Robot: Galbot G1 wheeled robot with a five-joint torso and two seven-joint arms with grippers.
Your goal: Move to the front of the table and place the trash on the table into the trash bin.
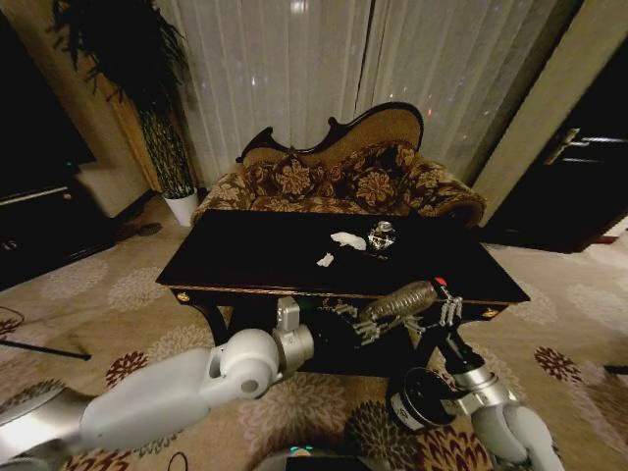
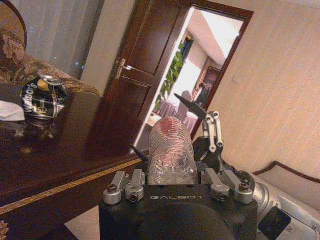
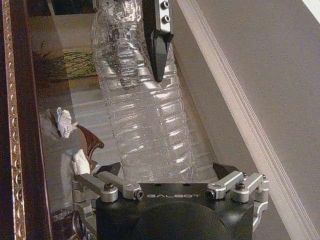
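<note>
The table [image 1: 255, 257] stands right ahead of us, its near edge just beyond both arms. Low on the near right floor, beside our right arm, sits a round black thing with a pale patch that we take for the trash bin [image 1: 416, 398].

A clear plastic bottle [image 1: 397, 301] hangs in the air before the table's near edge. Our left hand [image 1: 369, 330] is closed around one end of it. Our right hand [image 1: 448, 310] is at the other end, its fingers [image 3: 223, 169] spread on either side and, as far as we can judge, not pressing.

The bottle is thin and slick. It could buckle or slip from a one-ended hold and fall short of the bin, or roll under the table onto the lower shelf. With the two hands this close, either could knock the other, or the table's edge.

Near the middle of the tabletop lie a crushed can [image 1: 381, 235] and two white tissue wads [image 1: 346, 238] [image 1: 325, 260]. The can may roll when nudged. The wads are light and could be pushed away instead of pinched.
</note>
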